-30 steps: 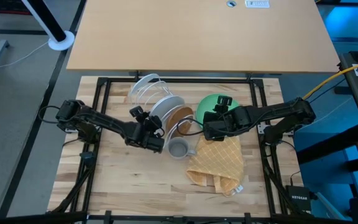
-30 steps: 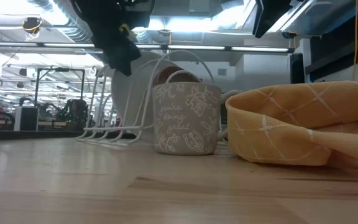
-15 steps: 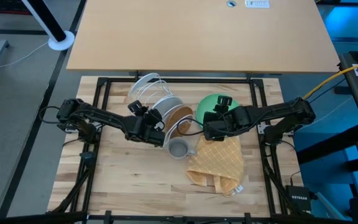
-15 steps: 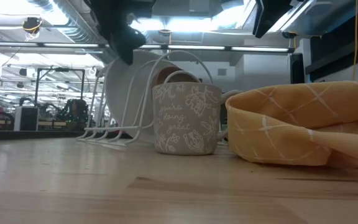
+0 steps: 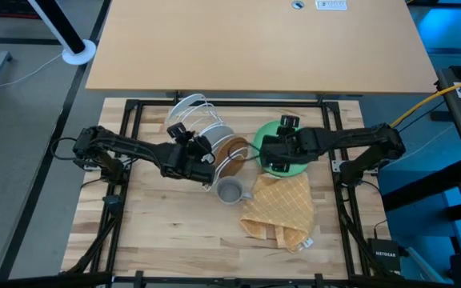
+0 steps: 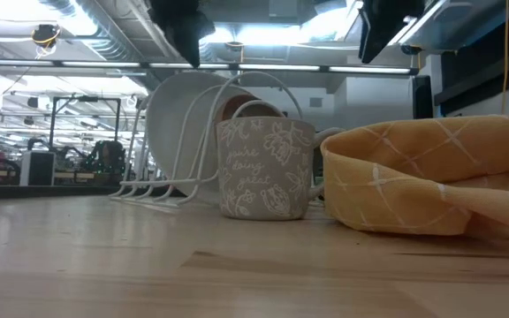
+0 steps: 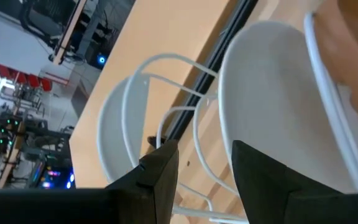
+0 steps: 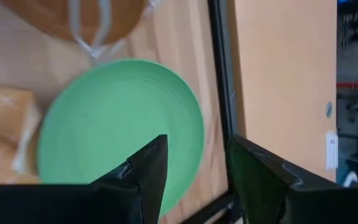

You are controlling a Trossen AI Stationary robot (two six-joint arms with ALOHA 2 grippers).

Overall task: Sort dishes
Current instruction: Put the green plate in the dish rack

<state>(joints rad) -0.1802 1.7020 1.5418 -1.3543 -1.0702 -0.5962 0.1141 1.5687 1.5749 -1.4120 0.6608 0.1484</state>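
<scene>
Over the middle of the wooden counter [image 5: 150, 216], the left end effector [image 5: 202, 154] hangs just beside the white plate [image 5: 214, 142], which stands on edge in the white wire rack [image 5: 189, 112]. Its wrist view looks past two parted fingers [image 7: 263, 186] with nothing between them, at the plate's pale face and the rack's loops. The brown wooden plate [image 5: 232, 152] leans in the same rack right behind the white one, on the side toward the right arm.

The right end effector [image 5: 269, 154] hovers above the green plate [image 5: 282, 132], which lies flat on the counter between the rack and the black frame rail [image 8: 219, 93]. Its fingers [image 8: 148, 174] are spread apart and empty, the green disc showing between and beyond them.

A grey patterned mug [image 6: 266, 168] stands upright on the counter in front of the rack, near both end effectors. The yellow checked cloth [image 5: 282, 210] lies crumpled beside the mug, its upper edge touching or overlapping the green plate's rim. Whether it covers anything cannot be told.
</scene>
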